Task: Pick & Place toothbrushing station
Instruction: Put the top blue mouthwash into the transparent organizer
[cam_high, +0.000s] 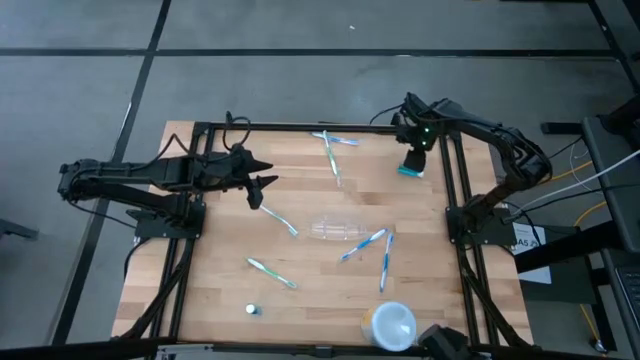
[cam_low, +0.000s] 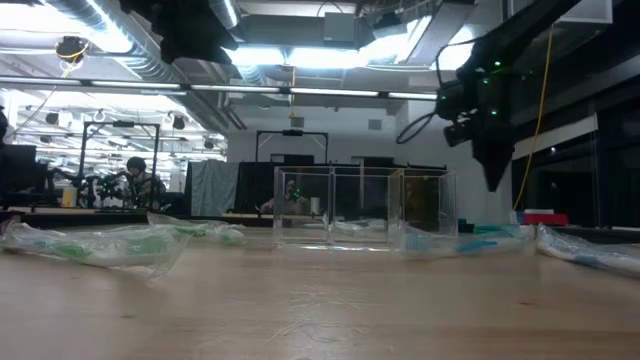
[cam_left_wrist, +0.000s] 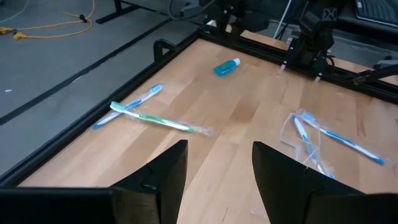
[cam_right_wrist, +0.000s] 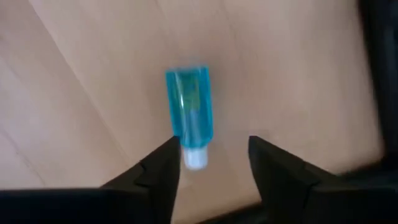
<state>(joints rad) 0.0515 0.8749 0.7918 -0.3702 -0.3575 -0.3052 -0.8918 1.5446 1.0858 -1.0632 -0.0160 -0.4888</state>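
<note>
Two pincers, left (cam_high: 268, 173) and right (cam_right_wrist: 211, 163), both spread; one clear station (cam_high: 335, 231); perhaps six toothbrushes (cam_high: 272, 272).

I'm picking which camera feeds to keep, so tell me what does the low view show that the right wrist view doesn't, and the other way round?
Only the low view shows the clear toothbrushing station standing upright on the wood, wrapped toothbrushes lying around it, and the room behind.

Only the right wrist view shows the blue tube with its white cap, lying flat just ahead of the open right end effector.

Both show the wooden table and the right arm's end effector above it.
</note>
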